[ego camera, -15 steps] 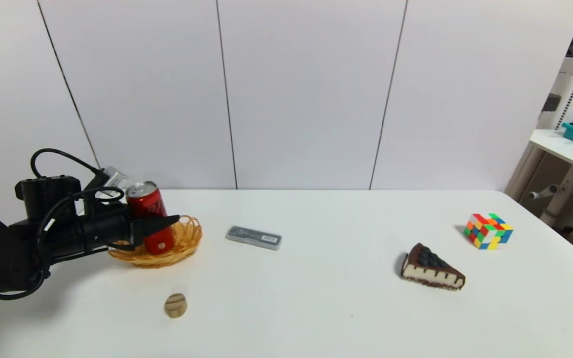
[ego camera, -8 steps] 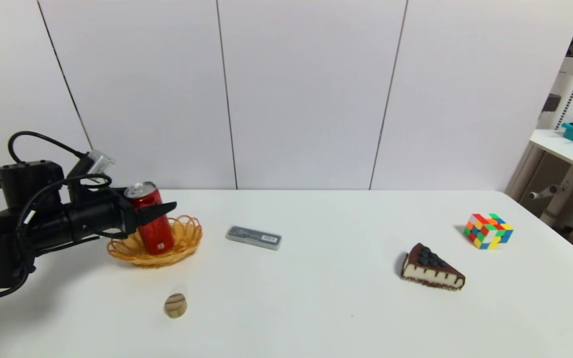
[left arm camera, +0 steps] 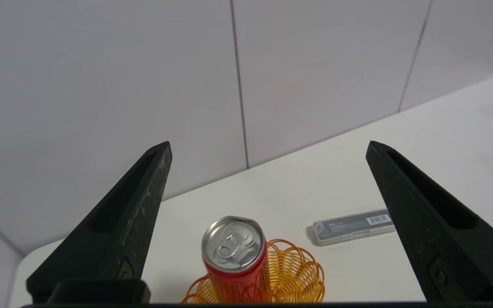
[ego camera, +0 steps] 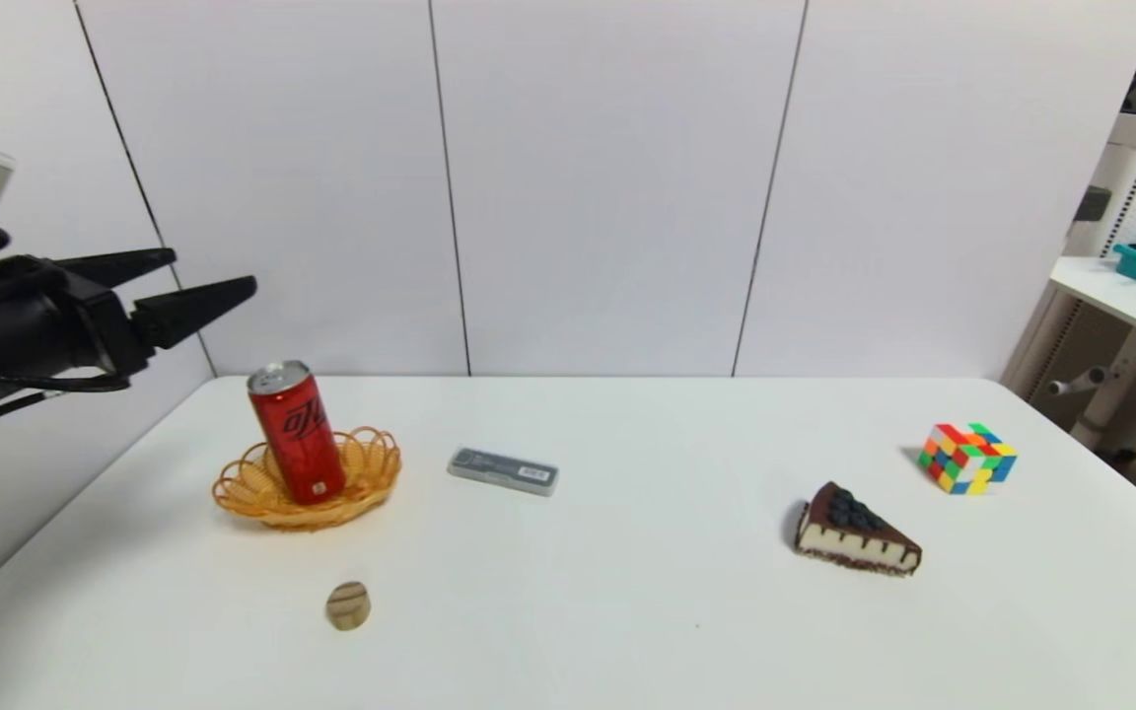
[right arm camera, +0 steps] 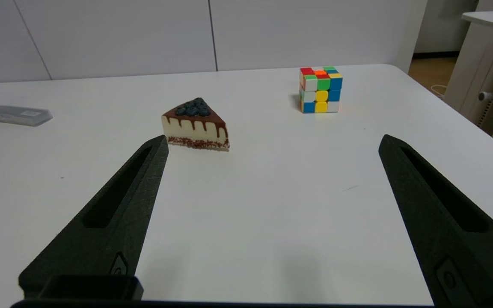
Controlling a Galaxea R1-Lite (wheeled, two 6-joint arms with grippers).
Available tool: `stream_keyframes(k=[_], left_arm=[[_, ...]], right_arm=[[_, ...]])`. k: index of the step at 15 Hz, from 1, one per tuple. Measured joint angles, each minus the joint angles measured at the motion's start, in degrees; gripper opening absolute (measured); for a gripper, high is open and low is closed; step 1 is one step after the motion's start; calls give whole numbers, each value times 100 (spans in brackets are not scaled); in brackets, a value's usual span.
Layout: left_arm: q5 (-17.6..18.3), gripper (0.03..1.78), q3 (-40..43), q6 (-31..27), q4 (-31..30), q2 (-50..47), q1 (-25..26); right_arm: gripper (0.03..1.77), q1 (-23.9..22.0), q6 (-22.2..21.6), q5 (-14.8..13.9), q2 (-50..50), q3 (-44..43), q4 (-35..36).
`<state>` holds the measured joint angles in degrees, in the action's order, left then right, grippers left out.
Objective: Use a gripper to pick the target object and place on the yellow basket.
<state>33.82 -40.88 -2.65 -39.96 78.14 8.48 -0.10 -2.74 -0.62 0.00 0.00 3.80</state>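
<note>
The white bench [ego camera: 627, 552] carries everything. Above its left far corner the left pincer [ego camera: 213, 274] hangs in the air, its two black fingers [left arm camera: 131, 214] spread wide apart with nothing between them. The yellow basket [ego camera: 371, 463] sits on the bench below and to the right of that pincer, well apart from it. The red drink can [ego camera: 297, 434] stands upright inside the basket, silver top up, black script facing the head camera; in the left wrist view the can [left arm camera: 236, 252] shows lower than the fingertips and between the two fingers' lines, clear of both, with the basket [left arm camera: 298, 278] around its base.

The right pincer [right arm camera: 272, 143] hovers low over the right part of the bench, fingers likewise spread apart and empty; it does not show in the head view.

A slice of chocolate-topped cake [ego camera: 856, 532] lies near the right side, a colour puzzle cube [ego camera: 967, 458] beyond it. A flat grey plastic case [ego camera: 503, 470] lies just right of the basket. A small round tan wooden piece [ego camera: 347, 604] rests nearer the robot than the basket.
</note>
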Motion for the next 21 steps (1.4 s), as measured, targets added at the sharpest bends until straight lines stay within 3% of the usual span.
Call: stream_keyframes(k=[2, 6, 8, 13, 17, 21], left_arm=[[-758, 165, -66, -16, 916, -830, 38], [-2610, 167, 30, -79, 2588, -2398, -72], [-3167, 167, 378, -134, 3148, -3193, -129], [-3395, 169, 1830, -226, 4169, -5102, -276], [-3583, 169, 2771, -232, 4246, -5967, -612], [-3527, 169, 3636, -156, 4274, -6908, -796]], right_arm=[[170, 0, 0, 0, 0, 0, 0], [170, 0, 2, 0, 0, 0, 2], [170, 0, 0, 2, 0, 0, 2], [170, 0, 2, 0, 0, 0, 2], [170, 0, 2, 2, 0, 0, 2], [170, 0, 2, 0, 0, 0, 5]])
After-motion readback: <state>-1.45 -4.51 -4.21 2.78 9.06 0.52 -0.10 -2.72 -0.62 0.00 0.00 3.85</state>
